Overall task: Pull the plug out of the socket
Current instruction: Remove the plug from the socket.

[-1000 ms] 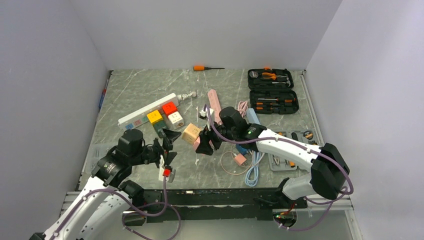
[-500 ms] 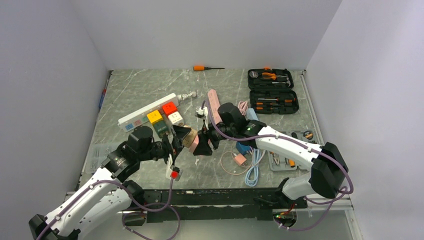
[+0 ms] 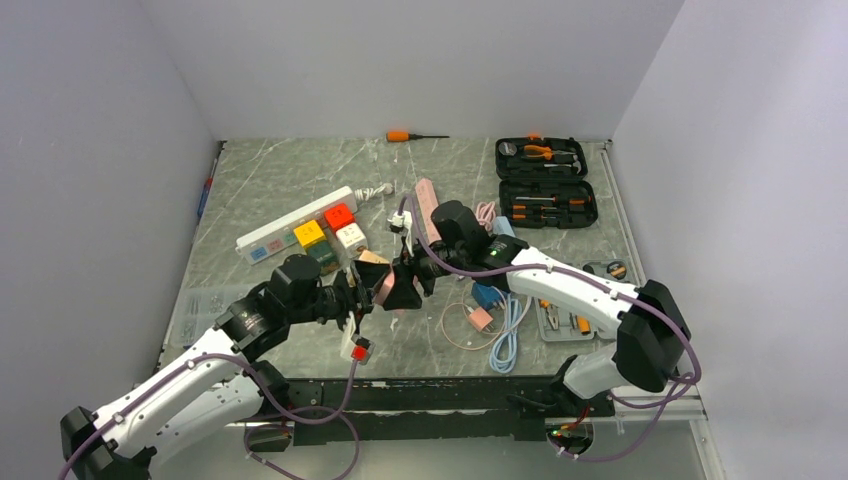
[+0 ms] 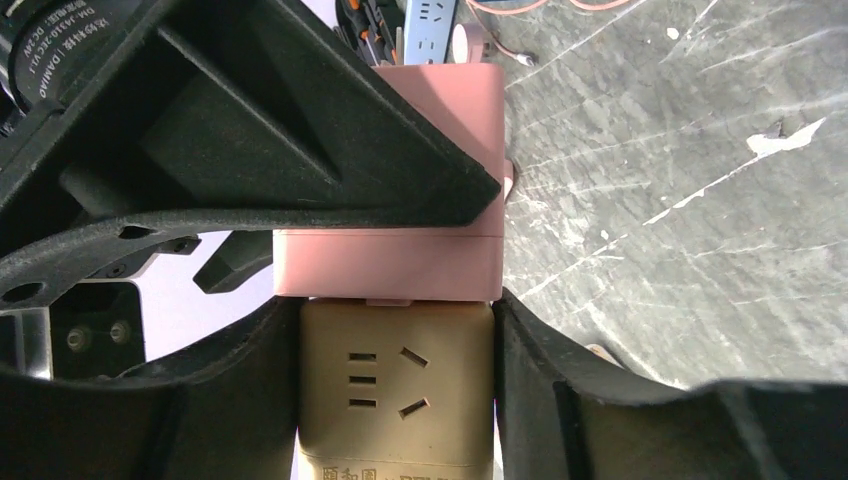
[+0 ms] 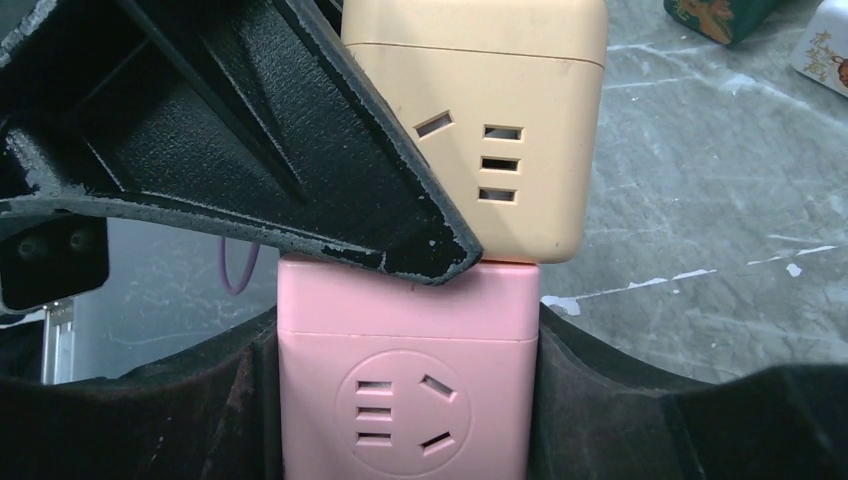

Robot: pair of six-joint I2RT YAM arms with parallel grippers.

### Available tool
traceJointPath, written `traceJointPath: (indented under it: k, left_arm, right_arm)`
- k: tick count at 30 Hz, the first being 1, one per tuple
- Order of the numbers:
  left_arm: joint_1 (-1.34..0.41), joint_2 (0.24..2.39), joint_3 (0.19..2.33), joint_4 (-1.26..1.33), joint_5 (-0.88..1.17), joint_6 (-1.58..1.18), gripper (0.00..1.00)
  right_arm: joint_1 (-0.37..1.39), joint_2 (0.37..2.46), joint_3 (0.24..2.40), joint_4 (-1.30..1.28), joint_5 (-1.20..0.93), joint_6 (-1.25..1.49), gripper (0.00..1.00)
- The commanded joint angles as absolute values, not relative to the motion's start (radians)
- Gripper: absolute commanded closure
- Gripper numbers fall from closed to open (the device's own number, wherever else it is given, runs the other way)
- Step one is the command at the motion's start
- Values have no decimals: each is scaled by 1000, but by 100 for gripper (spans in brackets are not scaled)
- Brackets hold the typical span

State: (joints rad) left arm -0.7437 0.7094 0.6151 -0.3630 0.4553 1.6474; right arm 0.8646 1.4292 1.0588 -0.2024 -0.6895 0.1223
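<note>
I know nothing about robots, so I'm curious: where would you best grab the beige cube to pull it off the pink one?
Grip the beige cube on its two flat, parallel side faces, behind the seam with the pink cube, coming from the end opposite the pink one. That probably lets it pull straight off. The left end effector sits on just those faces.

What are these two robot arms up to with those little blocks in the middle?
They are working to unplug two socket cubes from each other. The left end effector is clamped on the beige socket cube, and the right end effector is clamped on the pink socket cube. The cubes sit joined end to end, not yet pulled apart.
</note>
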Motion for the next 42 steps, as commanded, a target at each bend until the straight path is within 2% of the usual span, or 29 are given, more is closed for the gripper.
traceJointPath:
  k: [1, 3, 5, 11, 14, 20, 26, 34, 42]
  left_arm:
    - [-769, 730, 654, -331, 400, 1630, 53]
    - [-773, 737, 658, -336, 387, 1634, 65]
    - [-776, 742, 660, -336, 375, 1633, 72]
    - [-777, 771, 677, -345, 334, 1622, 82]
    - [-777, 800, 691, -338, 308, 1611, 100]
    - [-777, 858, 725, -367, 222, 1577, 100]
    - [-776, 856, 666, -375, 146, 1600, 100]
    - [-774, 903, 636, -261, 5, 1576, 100]
    - [-733, 924, 623, -247, -44, 1572, 100]
  right_arm:
    - [877, 1430, 1118, -154, -736, 102, 100]
    - [880, 1429, 1119, -165, -731, 95, 100]
    - [881, 1418, 1104, -165, -724, 95, 100]
    - [881, 1364, 1015, -167, -687, 99, 100]
    - [879, 1335, 974, -164, -656, 108, 100]
    - [879, 1283, 905, -160, -598, 128, 100]
    - [872, 1247, 861, -168, -565, 142, 100]
    - [870, 1246, 847, -191, -561, 156, 100]
    - [871, 1218, 839, -231, -531, 158, 100]
